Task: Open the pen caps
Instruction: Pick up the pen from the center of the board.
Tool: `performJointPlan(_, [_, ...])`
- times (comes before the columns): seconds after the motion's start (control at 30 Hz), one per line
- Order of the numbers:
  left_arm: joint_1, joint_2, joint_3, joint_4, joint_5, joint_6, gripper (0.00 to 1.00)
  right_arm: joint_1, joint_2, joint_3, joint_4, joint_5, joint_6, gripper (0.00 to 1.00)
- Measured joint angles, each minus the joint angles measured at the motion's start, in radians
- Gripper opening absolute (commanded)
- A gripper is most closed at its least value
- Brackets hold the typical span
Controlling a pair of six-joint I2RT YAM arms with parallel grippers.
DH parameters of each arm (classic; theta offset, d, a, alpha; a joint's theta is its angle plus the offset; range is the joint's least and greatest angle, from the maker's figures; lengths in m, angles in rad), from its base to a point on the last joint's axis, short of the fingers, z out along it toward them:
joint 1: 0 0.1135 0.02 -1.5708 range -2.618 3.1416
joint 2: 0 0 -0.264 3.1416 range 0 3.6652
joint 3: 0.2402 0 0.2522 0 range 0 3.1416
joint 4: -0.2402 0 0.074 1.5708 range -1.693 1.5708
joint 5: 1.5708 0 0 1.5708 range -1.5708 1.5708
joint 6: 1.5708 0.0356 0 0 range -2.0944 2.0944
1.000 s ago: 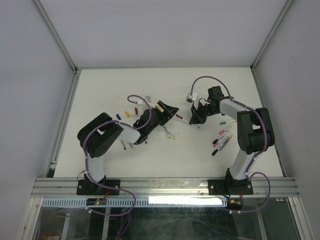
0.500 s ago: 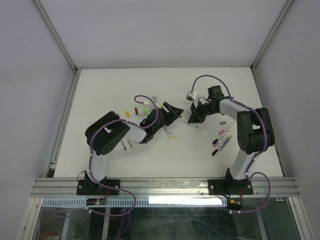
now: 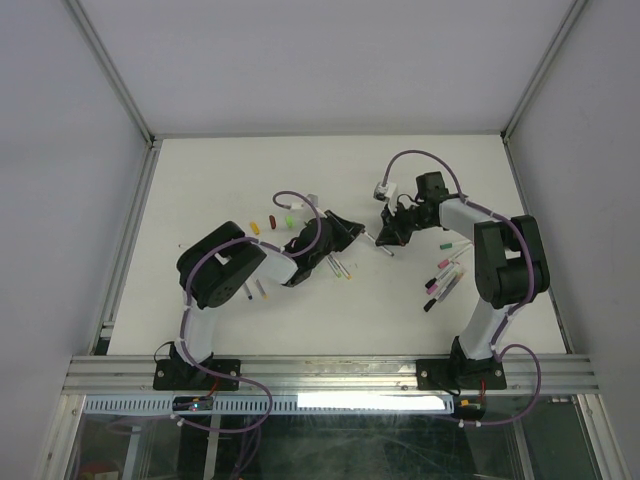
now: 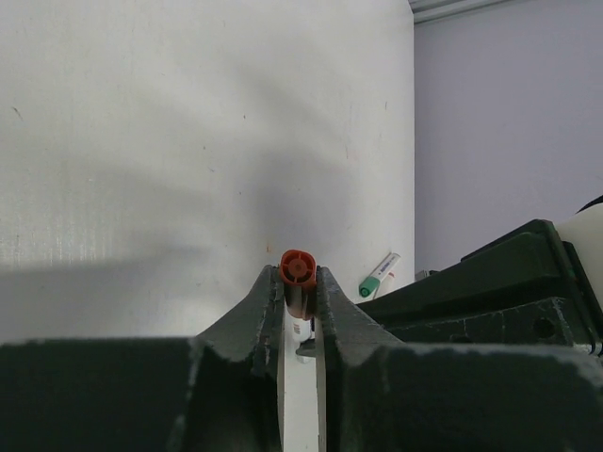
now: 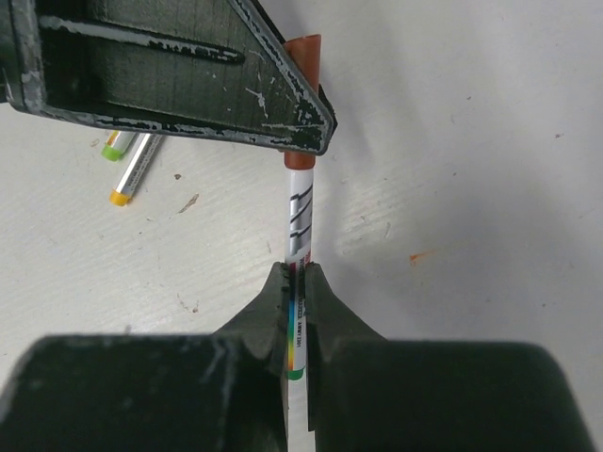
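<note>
A white pen with an orange-red pen cap hangs between both grippers above the table's middle. My left gripper is shut on the cap, one finger on each side of it. In the right wrist view the cap pokes out past the left gripper's dark finger. My right gripper is shut on the pen's printed barrel. In the top view the two grippers almost meet tip to tip.
Several loose caps lie left of the left arm's wrist. Uncapped pens lie under that arm. A bunch of capped pens lies by the right arm, and a green-capped pen rests near its wrist.
My left gripper has moved right to the pen held by the right gripper and closed on its cap. The right gripper has stayed shut on the barrel.
</note>
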Motion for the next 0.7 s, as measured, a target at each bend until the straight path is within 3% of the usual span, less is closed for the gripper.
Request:
performJointPlan(0.1, [0.000,0.000,0.001,0.000,0.001,0.016,0.00,0.000,0.000,-0.006,0.003,-0.001,0.000,0.00])
performJointPlan(0.27, [0.000,-0.004,-0.011,0.062,0.015,0.069,0.00,-0.007,-0.036,-0.011,-0.006,0.000,0.007,0.32])
performJointPlan(0.5, [0.001,-0.118,-0.122,0.212,0.085,0.209,0.00,-0.028,-0.255,-0.009,-0.081,-0.034,0.027,0.58])
performJointPlan(0.7, [0.007,-0.308,-0.247,0.353,0.239,0.352,0.00,-0.030,-0.444,0.046,-0.176,-0.124,0.093,0.65])
